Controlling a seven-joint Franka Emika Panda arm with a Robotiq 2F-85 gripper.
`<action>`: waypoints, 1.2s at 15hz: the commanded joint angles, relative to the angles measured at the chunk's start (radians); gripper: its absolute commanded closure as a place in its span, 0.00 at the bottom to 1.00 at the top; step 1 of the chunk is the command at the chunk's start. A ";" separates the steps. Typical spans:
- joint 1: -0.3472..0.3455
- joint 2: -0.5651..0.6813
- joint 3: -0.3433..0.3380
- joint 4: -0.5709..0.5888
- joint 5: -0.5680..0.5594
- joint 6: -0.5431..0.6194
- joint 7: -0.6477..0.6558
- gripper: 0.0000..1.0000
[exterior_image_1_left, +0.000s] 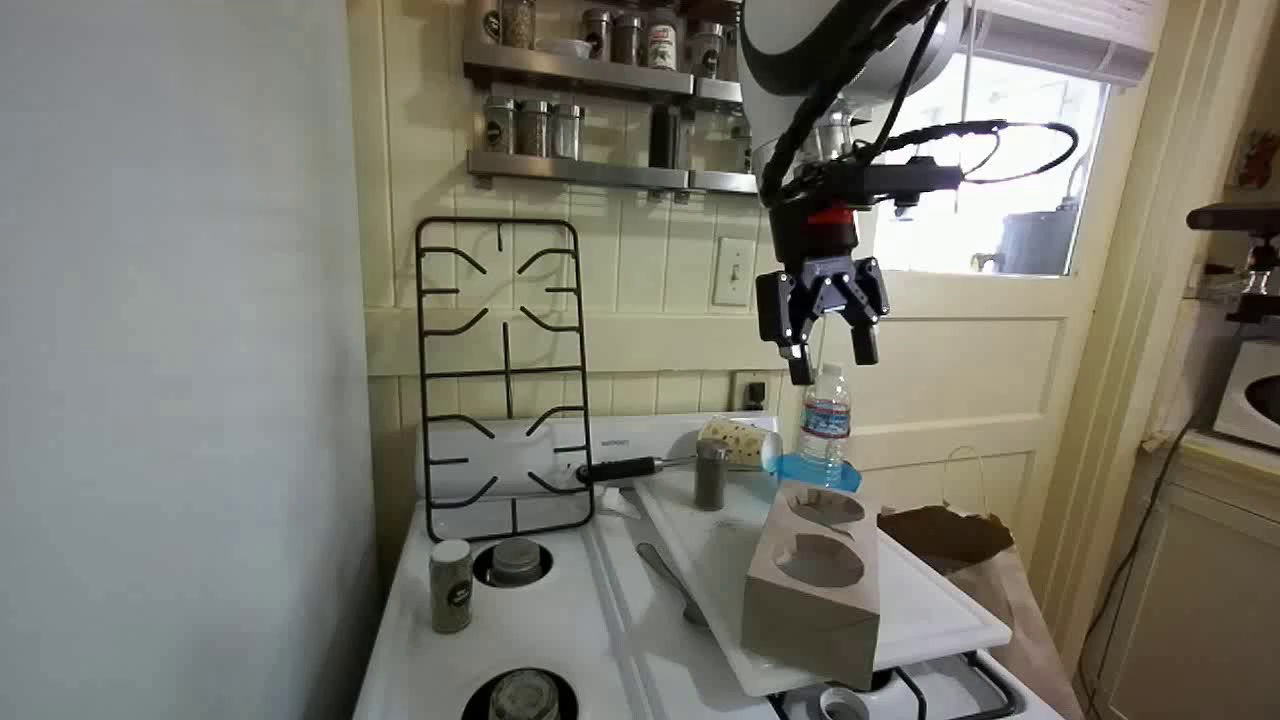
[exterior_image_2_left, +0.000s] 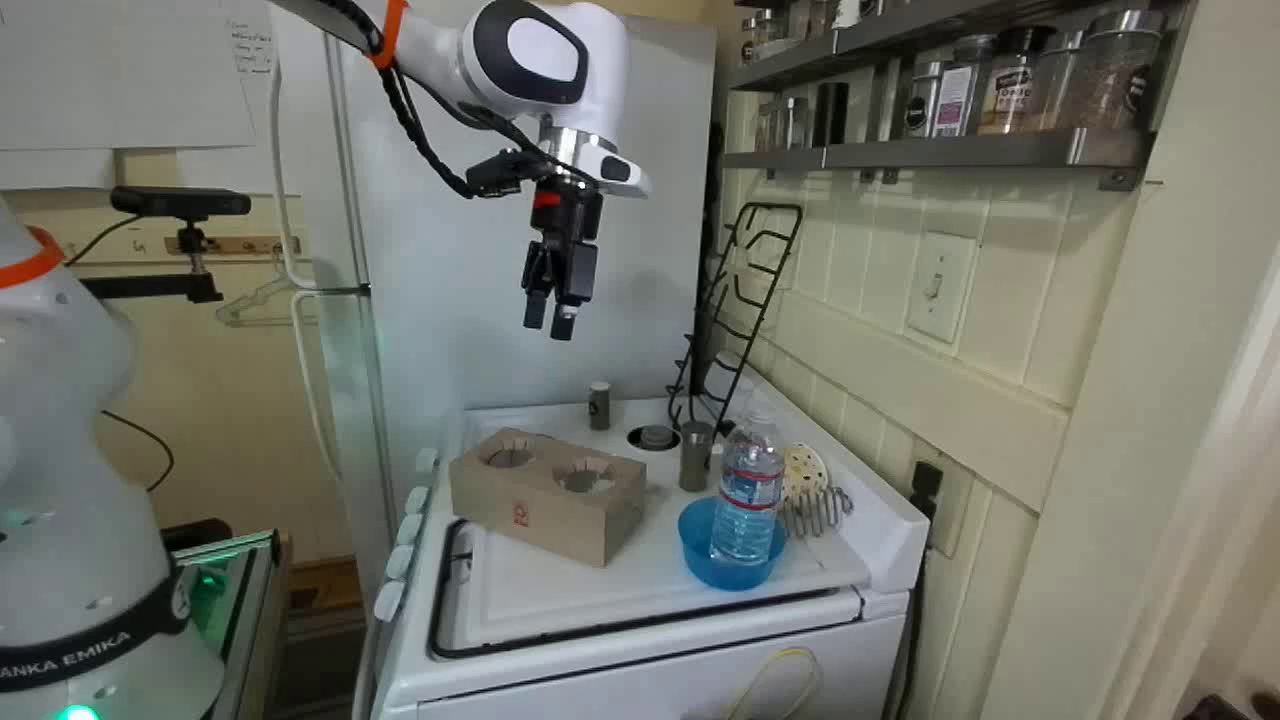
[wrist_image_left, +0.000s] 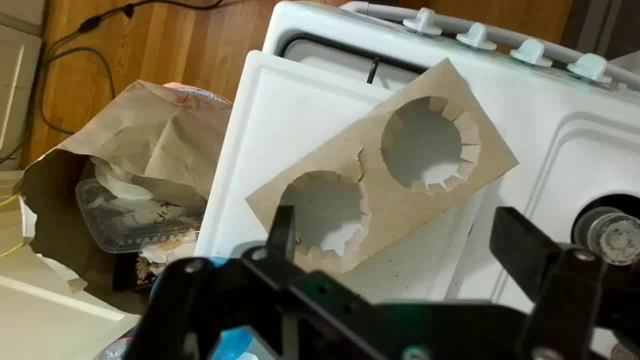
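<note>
The gripper (exterior_image_1_left: 834, 360) hung well above the stove (exterior_image_1_left: 575, 630), its fingers (wrist_image_left: 285, 227) spread wide with nothing between them. Nearest below it stood a brown cardboard carton (wrist_image_left: 377, 187) with two round cut-outs, set toward the stove edge that bore the knobs (wrist_image_left: 531, 52). Both exterior views placed the carton almost straight beneath the gripper, well apart; the single arm (exterior_image_2_left: 605, 90) was stretched over it. The carton's long axis slanted across the stove: one end pointed at the knob edge, the other toward a blue bowl (exterior_image_2_left: 698, 548) near the corner between the back edge and the edge beside the paper bag (wrist_image_left: 150, 135). In the wrist view this axis ran obliquely to the line joining the two fingers, neither along it nor square to it.

Under the carton lay a white panel (wrist_image_left: 280, 120), which reached the paper-bag edge of the stove. A clear bottle (exterior_image_2_left: 750, 490) stood upright in the bowl, and a dark grate (exterior_image_1_left: 507, 373) leaned at the back edge.

The gripper's own body hid most of the bowl in the wrist view, leaving only patches of blue. The cut-outs showed pale at the bottom, and whether the carton was open underneath could not be told. In an exterior view the frame cut off the front burner (exterior_image_1_left: 525, 695), and the knobs lay out of sight.
</note>
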 joint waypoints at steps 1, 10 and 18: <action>0.018 0.001 -0.016 0.002 -0.003 -0.002 0.003 0.00; 0.022 -0.011 -0.059 -0.054 -0.033 0.010 -0.240 0.00; 0.071 -0.033 -0.056 -0.112 -0.091 -0.025 -0.505 0.00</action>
